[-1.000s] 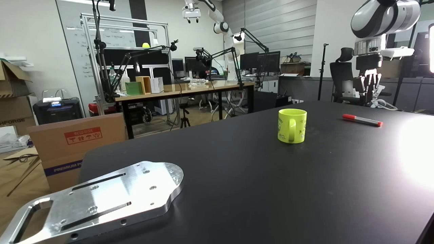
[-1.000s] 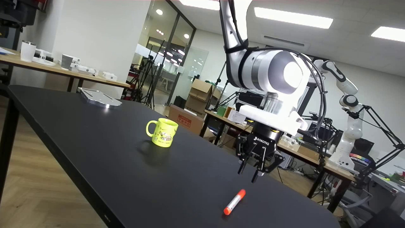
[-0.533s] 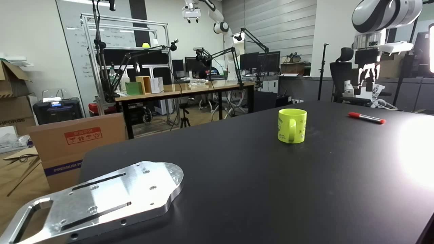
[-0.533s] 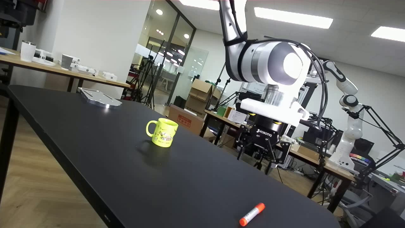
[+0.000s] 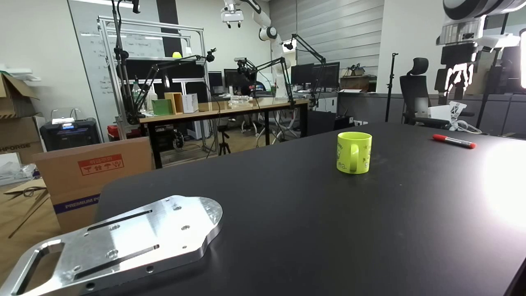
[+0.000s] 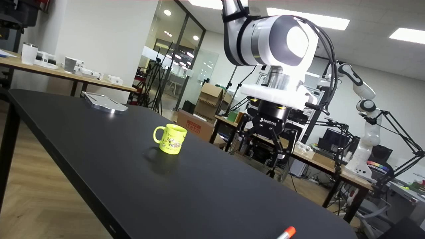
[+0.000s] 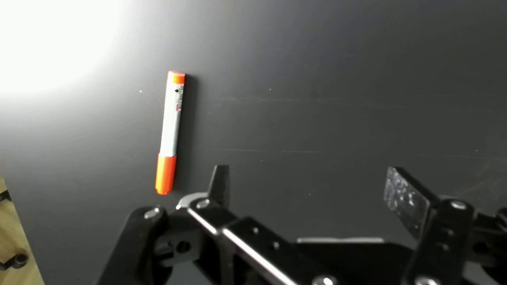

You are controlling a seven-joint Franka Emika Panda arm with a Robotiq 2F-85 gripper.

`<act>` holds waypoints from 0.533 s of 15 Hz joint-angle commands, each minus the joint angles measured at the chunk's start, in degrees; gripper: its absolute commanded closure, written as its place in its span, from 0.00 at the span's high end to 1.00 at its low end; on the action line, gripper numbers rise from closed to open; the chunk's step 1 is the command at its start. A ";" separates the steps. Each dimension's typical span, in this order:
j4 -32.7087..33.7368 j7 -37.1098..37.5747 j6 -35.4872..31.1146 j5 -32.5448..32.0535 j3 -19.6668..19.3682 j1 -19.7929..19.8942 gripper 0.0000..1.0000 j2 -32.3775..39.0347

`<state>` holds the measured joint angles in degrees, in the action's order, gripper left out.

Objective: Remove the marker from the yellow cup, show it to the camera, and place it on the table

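1. A slotted metal plate (image 5: pixel 135 238) lies near one end of the black table (image 5: pixel 287 230).
2. A cardboard box (image 5: pixel 98 181) with a red printed label stands just beyond the table's edge; behind it are a wood-topped workbench (image 5: pixel 246 107) and a second white robot arm (image 6: pixel 370 142). An office chair (image 5: pixel 415 88) shows past another side.
3. Black cables (image 6: pixel 333 63) loop beside the wrist of the Panda arm (image 6: pixel 272 39).
4. The yellow-green mug (image 6: pixel 171 139), printed with small figures, stands upright on the table in both exterior views; its inner bottom is hidden, so its contents cannot be told.
5. On a side bench (image 6: pixel 109 84) stand a white tumbler (image 6: pixel 29 53) and a grey cup (image 6: pixel 70 64), contents likewise hidden.
6. The red-capped marker (image 7: pixel 170 126) lies flat on the table, out of the mug and well apart from it; in an exterior view the lower border cuts part of it off.
7. The gripper (image 7: pixel 309 186) hangs above the table with its fingers spread wide, holding nothing; black surface shows between them. In the wrist view the marker lies to the left of both fingers, touching neither.
8. A table edge crosses the wrist view's lower left corner, with wooden floor (image 7: pixel 10 227) beyond; the marker lies well inside it. Broad black surface stretches between marker and mug, and between mug and plate. A patch of glare (image 7: pixel 47 39) brightens the tabletop near the marker.
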<state>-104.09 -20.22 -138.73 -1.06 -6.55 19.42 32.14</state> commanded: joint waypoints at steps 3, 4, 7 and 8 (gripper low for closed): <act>-0.68 0.00 -0.06 -0.03 -0.05 0.00 1.00 -0.39; -0.74 0.00 -0.08 -0.03 -0.05 0.00 1.00 -0.39; -0.78 0.00 -0.13 -0.03 -0.05 0.00 1.00 -0.39; -0.78 0.00 -0.15 -0.03 -0.05 0.00 1.00 -0.39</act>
